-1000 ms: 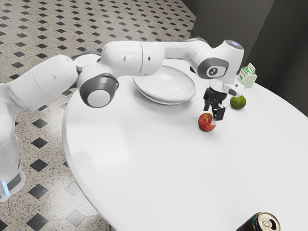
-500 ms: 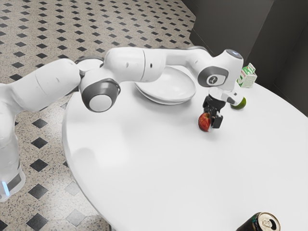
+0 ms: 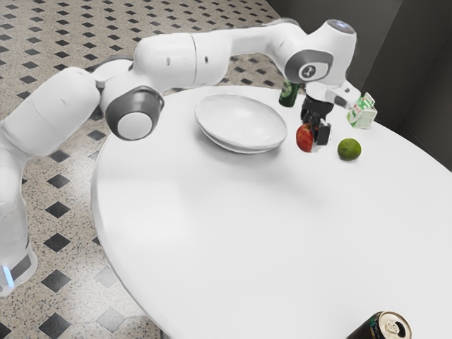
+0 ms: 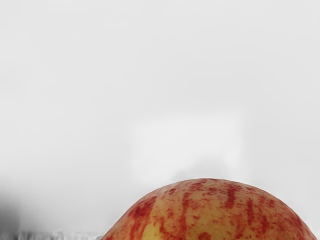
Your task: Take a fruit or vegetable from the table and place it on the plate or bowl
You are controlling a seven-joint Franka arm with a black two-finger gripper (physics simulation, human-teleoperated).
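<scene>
A red and yellow apple hangs above the table, just off the white plate's right rim in the exterior view. My black gripper is shut on the apple, one finger on each side. In the wrist view the apple bulges up close under my hand, with the white tabletop behind it. A green lime lies on the table to the exterior view's right of the gripper.
A small green and white carton stands behind the lime. A dark green bottle stands at the far edge behind the plate. A drink can sits at the near right edge. The round white table spreads toward the front.
My gripper closed on the apple where it lay on the table, then lifted it up and toward the plate. The lime, hidden partly by the hand before, is now in full sight.
</scene>
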